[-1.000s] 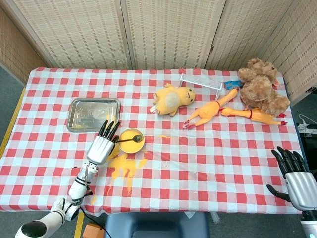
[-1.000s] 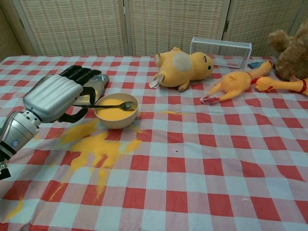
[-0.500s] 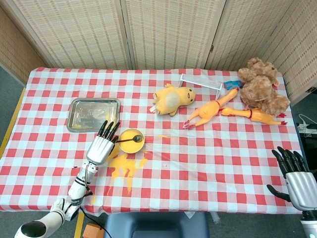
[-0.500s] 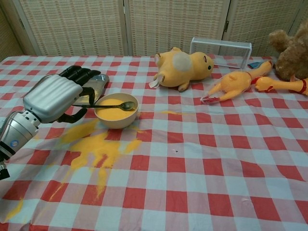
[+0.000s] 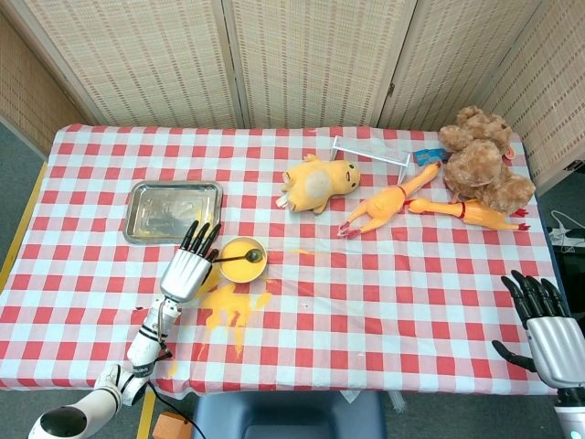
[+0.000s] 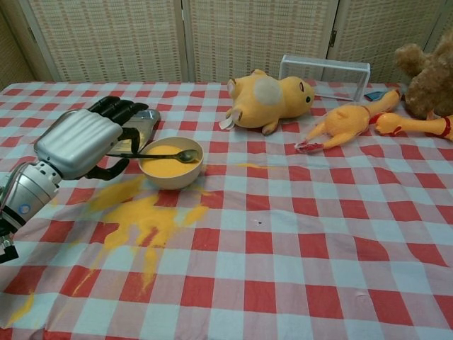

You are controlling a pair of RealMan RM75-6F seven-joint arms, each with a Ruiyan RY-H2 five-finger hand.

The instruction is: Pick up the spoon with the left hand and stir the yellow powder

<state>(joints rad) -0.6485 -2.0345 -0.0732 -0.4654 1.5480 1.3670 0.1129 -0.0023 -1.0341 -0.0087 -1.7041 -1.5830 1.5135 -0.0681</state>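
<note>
A small bowl (image 6: 170, 163) (image 5: 241, 259) full of yellow powder stands on the checked cloth, left of centre. A metal spoon (image 6: 161, 156) (image 5: 239, 258) lies level over it, its scoop above the powder near the bowl's right rim. My left hand (image 6: 83, 142) (image 5: 187, 267) holds the spoon's handle just left of the bowl, fingers curled round it. My right hand (image 5: 541, 320) hangs at the table's near right edge, fingers apart and holding nothing; the chest view does not show it.
Spilled yellow powder (image 6: 141, 216) (image 5: 230, 306) streaks the cloth in front of the bowl. A steel tray (image 5: 174, 210) lies behind my left hand. A yellow plush (image 6: 269, 100), rubber chickens (image 6: 345, 124), a wire rack (image 6: 324, 69) and brown teddy bears (image 5: 480, 165) sit at the back right.
</note>
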